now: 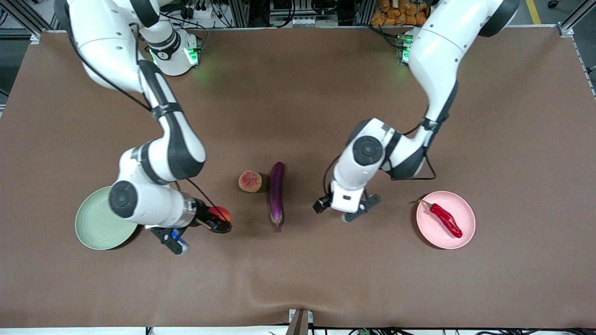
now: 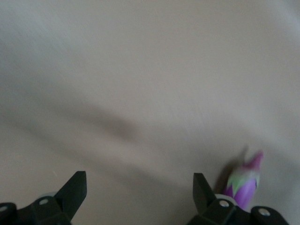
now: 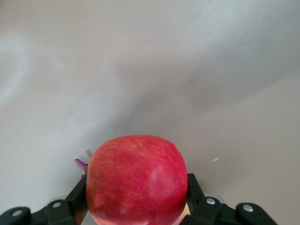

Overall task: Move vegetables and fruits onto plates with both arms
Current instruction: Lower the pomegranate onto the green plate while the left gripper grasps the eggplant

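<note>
- I take the eggplant (image 1: 277, 195) as my landmark; it lies lengthwise mid-table, its stem end toward the front camera.
- My right gripper (image 1: 219, 222) is clamped on the round red fruit (image 1: 220, 213); in the right wrist view the fruit (image 3: 137, 180) fills the gap between both fingers (image 3: 77, 199). It sits toward the right arm's end of the table from the eggplant, between it and the green plate (image 1: 93, 223).
- The fruit is lifted clear of the brown table (image 1: 298, 279).
- The green plate has nothing on the part I can see; the right arm hides its inner edge.
- The peach (image 1: 250, 181) rests just beside the eggplant's upper half, on the right arm's side, apart from it.
- My left gripper (image 1: 356, 209) is spread wide and holds nothing. It is just toward the left arm's end from the eggplant, whose stem tip (image 2: 243, 183) shows beside one finger (image 2: 202, 192) in the left wrist view.
- The pink plate (image 1: 445, 219) lies farther toward the left arm's end, and the red chili pepper (image 1: 444, 217) lies on it.
</note>
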Motion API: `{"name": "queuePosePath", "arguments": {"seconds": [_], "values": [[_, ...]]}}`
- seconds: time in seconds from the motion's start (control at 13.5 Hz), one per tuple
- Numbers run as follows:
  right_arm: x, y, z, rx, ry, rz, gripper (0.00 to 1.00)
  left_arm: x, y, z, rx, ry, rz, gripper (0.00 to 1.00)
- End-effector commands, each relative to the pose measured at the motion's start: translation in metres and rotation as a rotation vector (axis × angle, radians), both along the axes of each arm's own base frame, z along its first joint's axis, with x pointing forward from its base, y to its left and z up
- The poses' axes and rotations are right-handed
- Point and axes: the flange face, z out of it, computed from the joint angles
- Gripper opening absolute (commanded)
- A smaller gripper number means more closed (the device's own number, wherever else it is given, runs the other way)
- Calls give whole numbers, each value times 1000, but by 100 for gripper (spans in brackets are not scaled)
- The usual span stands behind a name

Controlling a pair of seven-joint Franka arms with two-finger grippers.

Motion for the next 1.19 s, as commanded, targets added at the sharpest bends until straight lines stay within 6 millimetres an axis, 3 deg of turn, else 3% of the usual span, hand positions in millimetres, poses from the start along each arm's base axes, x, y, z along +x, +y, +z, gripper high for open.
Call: {"name": "queuePosePath", "arguments": {"seconds": [0.0, 0.22, 0.3, 0.45, 0.59, 0.67, 0.89, 1.11], "values": [[1, -43, 36, 18, -34, 165, 40, -22, -41, -15, -11, -28, -99, 100], [3, -125, 29, 24, -34, 286, 40, -44, -86, -30, -27, -41, -179, 100], [-2, -149, 18, 34, -12, 317, 39, -56, -97, -31, -27, -39, -201, 100], [-23, -181, -1, 27, -9, 336, 38, -69, -111, -32, -29, -52, -258, 100], [-43, -206, -18, 0, -96, 462, 38, -69, -116, -45, -48, -110, -378, 99], [-47, -223, -24, -15, -128, 527, 38, -69, -118, -50, -62, -136, -410, 94], [-46, -282, -28, -134, -145, 823, 38, -75, -129, -69, -106, -178, -410, 93], [-40, -321, -33, -183, -227, 1092, 43, -81, -143, -84, -120, -171, -395, 90]]}}
